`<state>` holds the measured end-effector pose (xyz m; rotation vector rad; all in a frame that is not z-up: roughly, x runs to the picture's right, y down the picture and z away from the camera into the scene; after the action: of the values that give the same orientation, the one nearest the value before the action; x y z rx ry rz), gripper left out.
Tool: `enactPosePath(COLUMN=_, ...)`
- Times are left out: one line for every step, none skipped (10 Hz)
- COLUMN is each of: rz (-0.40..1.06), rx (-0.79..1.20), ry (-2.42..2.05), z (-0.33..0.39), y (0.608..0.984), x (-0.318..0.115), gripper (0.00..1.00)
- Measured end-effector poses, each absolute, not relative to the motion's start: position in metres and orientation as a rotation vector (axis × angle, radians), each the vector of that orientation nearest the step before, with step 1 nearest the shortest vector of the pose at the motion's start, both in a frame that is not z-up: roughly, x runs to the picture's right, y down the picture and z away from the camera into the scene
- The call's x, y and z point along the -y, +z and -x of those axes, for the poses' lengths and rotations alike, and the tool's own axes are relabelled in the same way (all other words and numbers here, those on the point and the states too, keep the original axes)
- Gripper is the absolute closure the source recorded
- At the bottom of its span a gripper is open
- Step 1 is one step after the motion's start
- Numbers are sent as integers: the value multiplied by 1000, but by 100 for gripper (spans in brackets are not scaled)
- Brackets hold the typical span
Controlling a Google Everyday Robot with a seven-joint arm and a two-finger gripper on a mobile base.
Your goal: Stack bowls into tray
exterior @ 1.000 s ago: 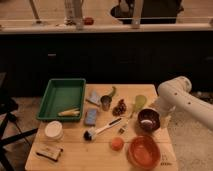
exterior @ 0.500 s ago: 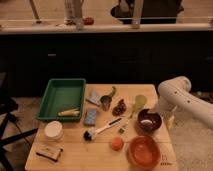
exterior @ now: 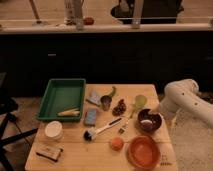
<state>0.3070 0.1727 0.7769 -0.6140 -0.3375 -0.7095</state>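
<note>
The dark maroon bowl [exterior: 149,120] stands on the wooden table at the right, with a white glint inside. The wider orange bowl [exterior: 144,151] sits in front of it near the table's front right corner. The green tray [exterior: 52,96] lies at the table's back left and holds a yellow item [exterior: 68,112]. My white arm [exterior: 183,96] reaches in from the right. My gripper [exterior: 160,114] hangs at the maroon bowl's right rim.
Between the tray and the bowls lie two blue sponges [exterior: 91,116], a metal cup [exterior: 105,103], a pale green cup [exterior: 140,102], dark grapes [exterior: 119,107], a brush [exterior: 102,130] and an orange fruit [exterior: 116,143]. A white container [exterior: 53,130] and a packet [exterior: 49,151] sit front left.
</note>
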Motion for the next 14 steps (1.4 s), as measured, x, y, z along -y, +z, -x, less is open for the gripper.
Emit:
enactPosePath(rz=611, rx=372, ry=-725, z=-307, y=779, x=-172, gripper=20)
enactPosePath(rz=600, rx=411, ry=-741, z=-305, y=782, x=-170, gripper=20)
enactPosePath(rz=597, rx=444, ry=-758, z=-304, y=785, x=-169, gripper=20)
enactPosePath(rz=597, rx=472, ry=-776, z=-303, y=788, x=-170, gripper=20)
enactPosePath(rz=604, rx=491, ry=-791, z=-304, y=791, x=-173, gripper=20)
enactPosePath(rz=610, rx=507, ry=-805, z=-304, y=793, x=-175, gripper=20)
enactPosePath(rz=619, rx=515, ry=-816, z=-305, y=795, x=-178, gripper=20)
enactPosePath(rz=628, rx=520, ry=-823, z=-308, y=797, x=-183, gripper=20)
enactPosePath(rz=637, rx=519, ry=-824, z=-312, y=798, x=-186, gripper=20)
enactPosePath(rz=643, rx=516, ry=-819, z=-316, y=800, x=-189, gripper=20)
enactPosePath(rz=646, rx=514, ry=-816, z=-319, y=800, x=-190, gripper=20)
enactPosePath(rz=650, rx=510, ry=-810, z=-323, y=801, x=-191, gripper=20)
enactPosePath(rz=653, rx=506, ry=-805, z=-326, y=802, x=-192, gripper=20)
enactPosePath(rz=658, rx=501, ry=-796, z=-329, y=804, x=-193, gripper=20)
